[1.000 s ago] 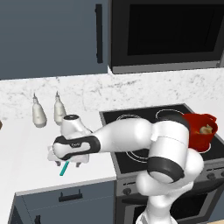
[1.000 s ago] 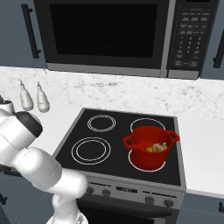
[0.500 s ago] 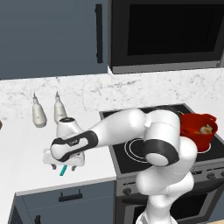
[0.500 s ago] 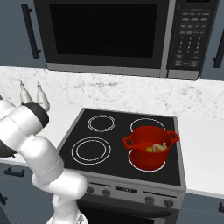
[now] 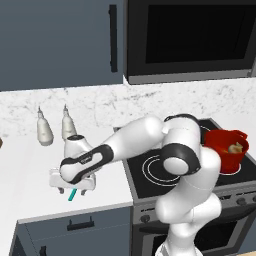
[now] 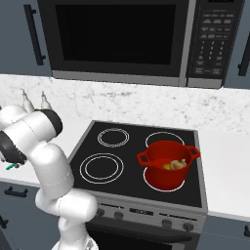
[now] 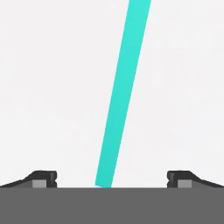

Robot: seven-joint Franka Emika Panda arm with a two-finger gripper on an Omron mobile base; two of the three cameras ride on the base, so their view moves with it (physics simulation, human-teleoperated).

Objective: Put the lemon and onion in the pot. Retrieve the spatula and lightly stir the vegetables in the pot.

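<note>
We have our claw [image 7: 112, 179] low over the white bench [image 5: 30, 165], with its two fingertips [image 7: 43, 178] wide apart and nothing between them gripped yet; the teal handle of the spatula [image 7: 124, 94] runs from 6 o'clock up to 12 o'clock in the hand view, leaning a little to 1 o'clock, and it passes between the tips. In the left base view the end of the handle shows just under the hand at 6 o'clock. To do this step well, we think we should descend straight, keep the handle centred between the tips, and close across its narrow side, because a slim handle lying flat can slide or turn if one tip touches first. The blade is hidden from us. The pot [image 6: 167, 164] stands on the front right burner of the stove [image 6: 122, 151], well apart from the claw at about 3 o'clock, and the onion [image 6: 178, 164] and the lemon [image 6: 167, 167] seem to lie inside it already. Two pale bottles [image 5: 44, 130] stand near the wall at 11 o'clock from the claw; they are near but not in the path.
</note>
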